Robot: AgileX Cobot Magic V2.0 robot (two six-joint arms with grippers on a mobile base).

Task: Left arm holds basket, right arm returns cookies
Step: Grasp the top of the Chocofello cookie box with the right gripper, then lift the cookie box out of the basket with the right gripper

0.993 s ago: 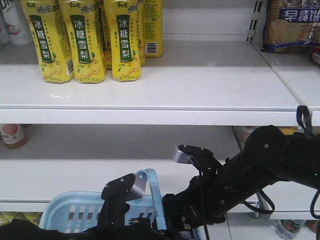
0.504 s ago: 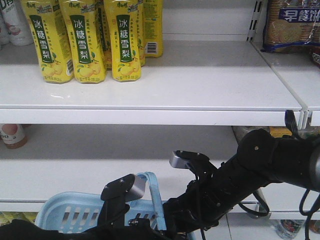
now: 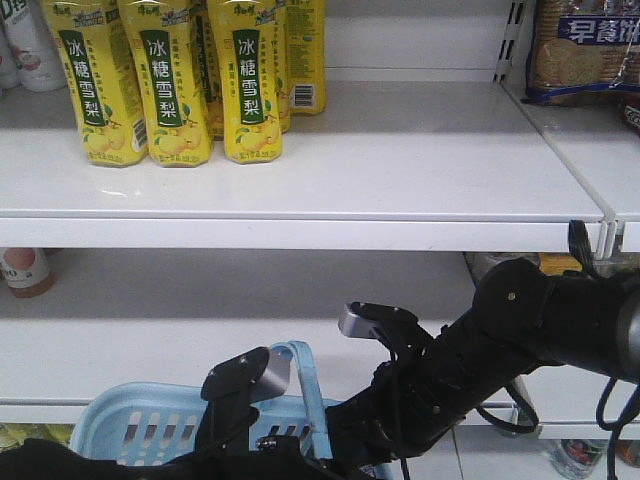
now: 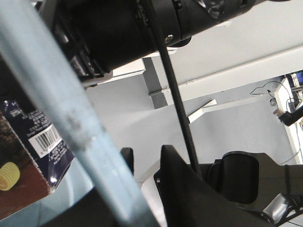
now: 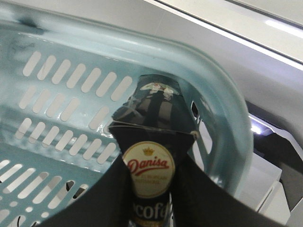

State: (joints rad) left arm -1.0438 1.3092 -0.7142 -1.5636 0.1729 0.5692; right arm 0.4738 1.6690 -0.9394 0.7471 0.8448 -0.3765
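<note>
The right gripper [image 5: 149, 203] has its two fingers [image 5: 104, 203] pressed on both sides of the one cookies box [image 5: 150, 118], which stands inside the single basket [image 5: 229, 120]. Only the left wrist view shows its barcode [image 4: 45, 139]. The left gripper [image 3: 246, 384] is at the handle [image 3: 312, 400]; whether its fingers are closed on it I cannot tell.

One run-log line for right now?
left fingers: at basket handle, whether closed can't tell | right fingers: closed on cookies | stage: cookies not yet out of basket
</note>
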